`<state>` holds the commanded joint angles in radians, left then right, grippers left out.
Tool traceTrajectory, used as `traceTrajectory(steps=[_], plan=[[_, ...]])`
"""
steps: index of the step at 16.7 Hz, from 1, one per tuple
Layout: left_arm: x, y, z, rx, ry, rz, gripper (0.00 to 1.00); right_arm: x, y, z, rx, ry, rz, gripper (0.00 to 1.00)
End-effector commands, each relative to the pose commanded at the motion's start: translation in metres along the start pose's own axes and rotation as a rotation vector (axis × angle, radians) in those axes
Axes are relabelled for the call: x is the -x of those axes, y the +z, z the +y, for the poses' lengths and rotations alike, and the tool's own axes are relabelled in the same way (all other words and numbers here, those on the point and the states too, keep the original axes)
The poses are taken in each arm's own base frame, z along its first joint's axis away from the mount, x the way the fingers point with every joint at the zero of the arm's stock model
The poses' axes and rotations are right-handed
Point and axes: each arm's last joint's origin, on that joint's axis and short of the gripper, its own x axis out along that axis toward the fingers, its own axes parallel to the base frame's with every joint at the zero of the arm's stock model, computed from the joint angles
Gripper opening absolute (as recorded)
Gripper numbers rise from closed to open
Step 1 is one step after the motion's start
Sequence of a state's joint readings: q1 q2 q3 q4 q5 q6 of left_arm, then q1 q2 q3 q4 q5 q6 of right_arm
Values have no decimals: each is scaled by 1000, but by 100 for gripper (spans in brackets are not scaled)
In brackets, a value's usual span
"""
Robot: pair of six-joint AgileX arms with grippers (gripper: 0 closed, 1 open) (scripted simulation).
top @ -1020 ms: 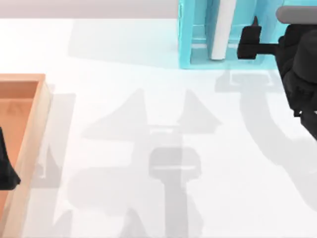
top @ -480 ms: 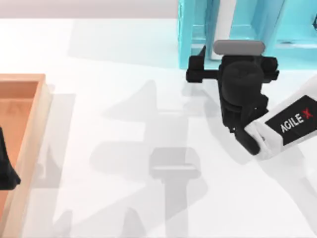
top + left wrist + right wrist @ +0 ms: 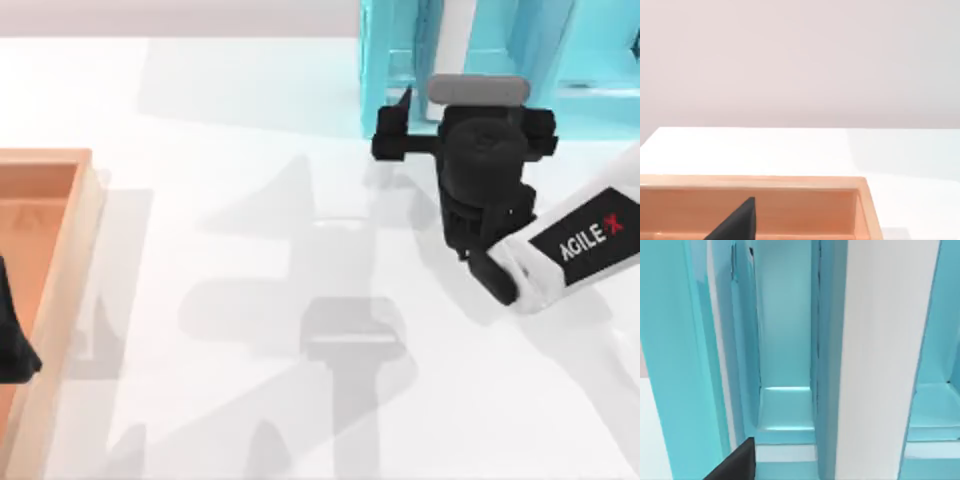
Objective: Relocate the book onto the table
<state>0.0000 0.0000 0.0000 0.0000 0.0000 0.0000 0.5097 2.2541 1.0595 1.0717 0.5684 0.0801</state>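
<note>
Book (image 3: 452, 45) standing upright in the cyan shelf (image 3: 385, 70) at the table's (image 3: 250, 130) far edge, white page edges toward me. I judge this the reach step: my right gripper (image 3: 470, 105) hangs just in front of the slab, and I cannot tell how its fingers stand. Next I must line up squarely on the book, close, and draw it straight out; the shelf dividers (image 3: 827, 355) leave open space on both sides. My left gripper (image 3: 12, 335) sits parked over the wooden tray (image 3: 75, 250).
</note>
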Motion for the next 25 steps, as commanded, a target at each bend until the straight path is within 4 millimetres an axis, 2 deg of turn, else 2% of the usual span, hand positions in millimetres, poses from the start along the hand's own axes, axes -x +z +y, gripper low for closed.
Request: traceTrajectory(steps=[9, 11, 15, 25], plan=[[0, 0, 0, 0, 0, 0, 100, -83, 1, 2, -1, 1, -4, 100], [0, 0, 0, 0, 0, 0, 100, -91, 1, 1, -1, 1, -3, 100], [0, 0, 0, 0, 0, 0, 100, -91, 1, 1, -1, 1, -2, 100], [0, 0, 0, 0, 0, 0, 100, -91, 1, 1, -1, 1, -2, 25]])
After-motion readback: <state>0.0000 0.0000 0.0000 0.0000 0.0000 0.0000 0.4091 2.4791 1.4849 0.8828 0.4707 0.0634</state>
